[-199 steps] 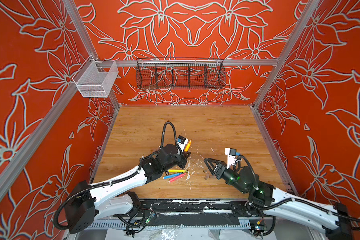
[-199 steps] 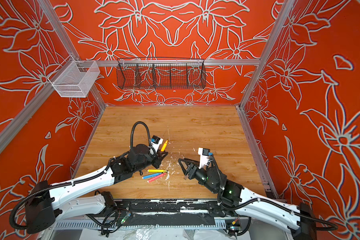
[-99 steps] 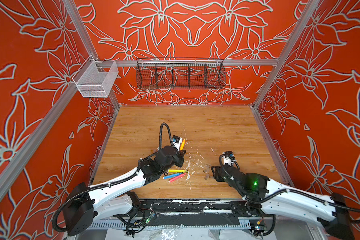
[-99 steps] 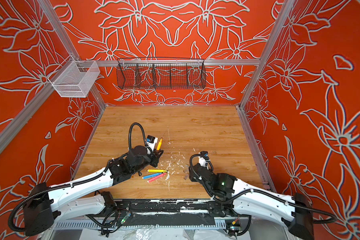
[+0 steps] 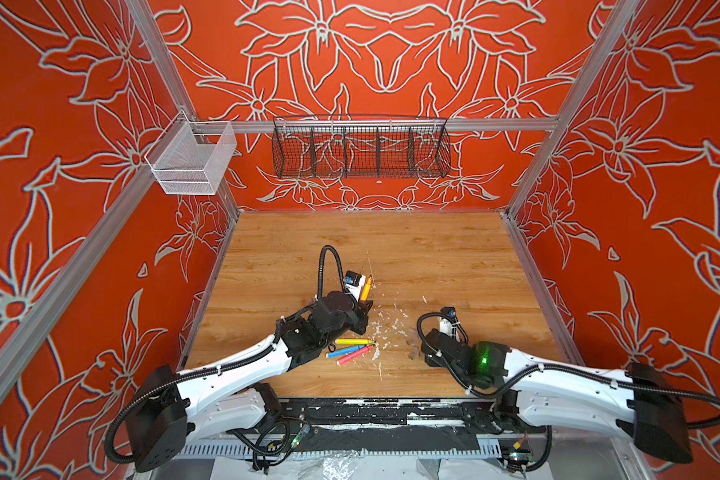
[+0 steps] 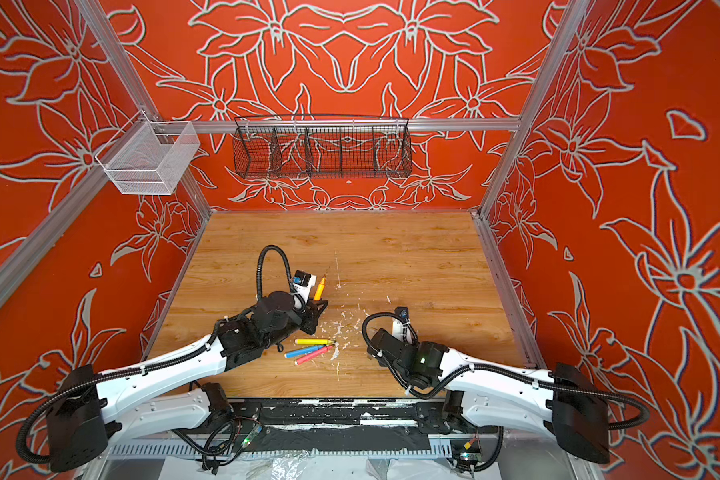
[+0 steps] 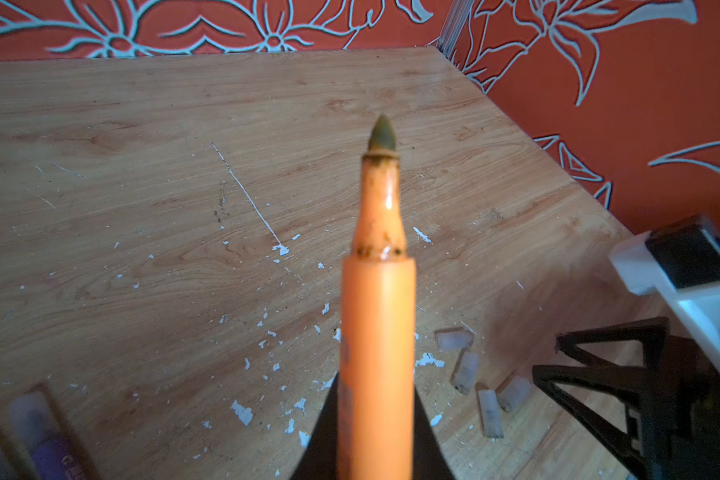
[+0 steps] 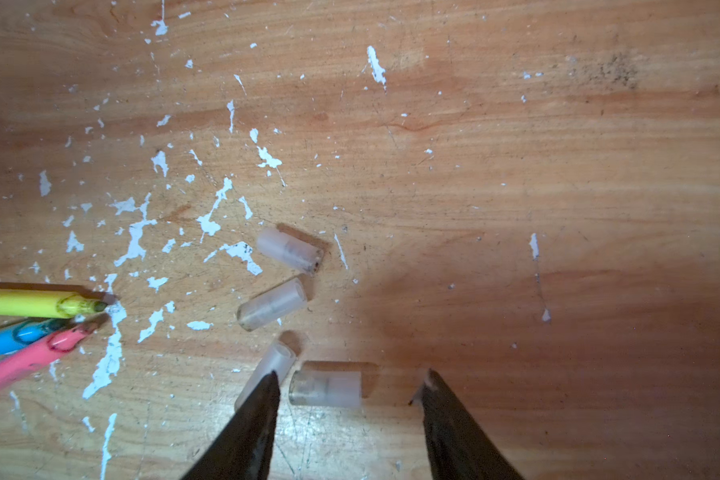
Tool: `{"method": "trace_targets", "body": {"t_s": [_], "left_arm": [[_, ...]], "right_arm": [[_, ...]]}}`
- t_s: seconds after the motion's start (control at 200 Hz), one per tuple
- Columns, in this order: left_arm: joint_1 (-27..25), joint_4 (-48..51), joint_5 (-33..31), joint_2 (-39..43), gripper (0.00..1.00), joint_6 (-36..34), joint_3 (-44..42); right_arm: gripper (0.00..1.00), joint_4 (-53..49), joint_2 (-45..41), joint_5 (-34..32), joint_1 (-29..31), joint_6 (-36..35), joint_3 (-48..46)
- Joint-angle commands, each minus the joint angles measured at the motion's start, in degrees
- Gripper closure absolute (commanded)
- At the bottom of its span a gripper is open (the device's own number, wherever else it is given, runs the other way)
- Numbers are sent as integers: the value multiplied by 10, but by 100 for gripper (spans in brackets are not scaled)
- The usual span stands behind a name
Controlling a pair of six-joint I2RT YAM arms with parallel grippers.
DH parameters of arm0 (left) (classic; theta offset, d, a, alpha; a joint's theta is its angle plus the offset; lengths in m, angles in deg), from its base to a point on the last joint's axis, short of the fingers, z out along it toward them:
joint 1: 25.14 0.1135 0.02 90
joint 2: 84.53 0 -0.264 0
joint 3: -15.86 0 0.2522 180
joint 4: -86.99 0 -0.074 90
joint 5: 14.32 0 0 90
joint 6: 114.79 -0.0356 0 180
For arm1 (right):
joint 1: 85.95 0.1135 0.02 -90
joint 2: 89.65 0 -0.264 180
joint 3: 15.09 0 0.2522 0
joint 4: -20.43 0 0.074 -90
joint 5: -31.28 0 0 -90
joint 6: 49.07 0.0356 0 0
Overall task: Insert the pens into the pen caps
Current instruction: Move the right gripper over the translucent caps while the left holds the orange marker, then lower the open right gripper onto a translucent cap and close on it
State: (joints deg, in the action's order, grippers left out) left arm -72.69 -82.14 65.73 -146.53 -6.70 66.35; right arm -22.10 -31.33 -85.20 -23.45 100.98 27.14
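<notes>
Clamping the left fingers [image 7: 316,449] on an orange plastic marker pen [image 7: 377,332], nib bare, above the wooden table [image 7: 142,166]. Holding the right fingers [image 8: 246,436] apart, one of four stubby translucent caps [image 8: 325,388] between their tips (wrist views alone resolving these, both top views barely). Leaving a yellow pen [image 8: 26,302], a blue pen [image 8: 5,338] and a pink pen [image 8: 21,361] lying nearby.

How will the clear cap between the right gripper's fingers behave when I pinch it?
The cap is a smooth round tube lying on its side, so it may roll or squirt from the right gripper if pinched off-centre. It looks thin and hollow, probably very light. The neighbouring cap beside one finger may get nudged.
</notes>
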Motion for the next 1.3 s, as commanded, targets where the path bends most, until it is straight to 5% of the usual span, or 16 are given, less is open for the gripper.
{"method": "trace_targets", "body": {"t_s": [0.0,0.586,1.296], "left_arm": [[4,-20,6,1,100,3,1],[4,-23,10,3,100,0,-2],[4,-25,11,2,100,-2,-2]], "right_arm": [[43,0,22,-23,3,10,17],[45,-6,167,-13,4,18,54],[50,-77,134,27,34,31,25]]}}
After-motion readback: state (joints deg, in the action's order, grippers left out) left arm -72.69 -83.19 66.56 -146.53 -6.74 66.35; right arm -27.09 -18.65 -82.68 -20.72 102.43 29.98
